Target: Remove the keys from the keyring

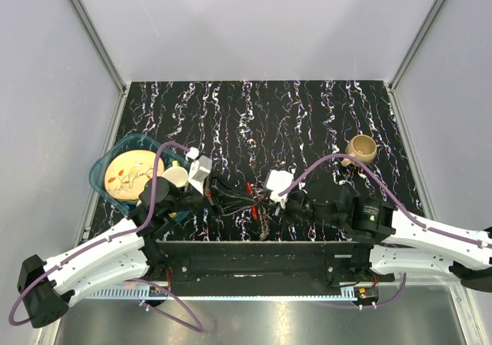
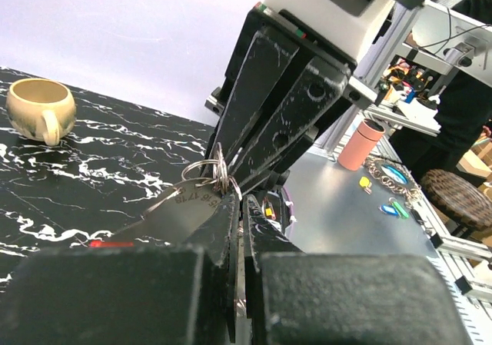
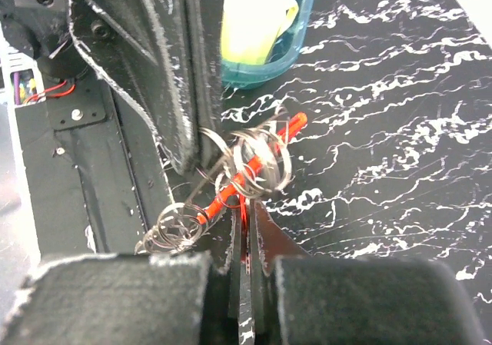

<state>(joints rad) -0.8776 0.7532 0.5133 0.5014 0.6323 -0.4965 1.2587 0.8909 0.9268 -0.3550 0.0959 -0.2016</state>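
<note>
Left gripper (image 2: 237, 207) clamped shut on the wire keyring. Right gripper (image 3: 244, 226) pinched shut on the red tag (image 3: 257, 168). Keyring (image 1: 252, 199) strung between both tips: 3 o'clock from left, 9 from right, long axis 9–3. Equally near; next pull likely along that line.

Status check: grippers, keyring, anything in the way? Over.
Left gripper shut on the keyring, right gripper shut on its red piece, tip to tip. Keys not yet off. Nothing blocking; tan mug far right, teal bin left.
</note>
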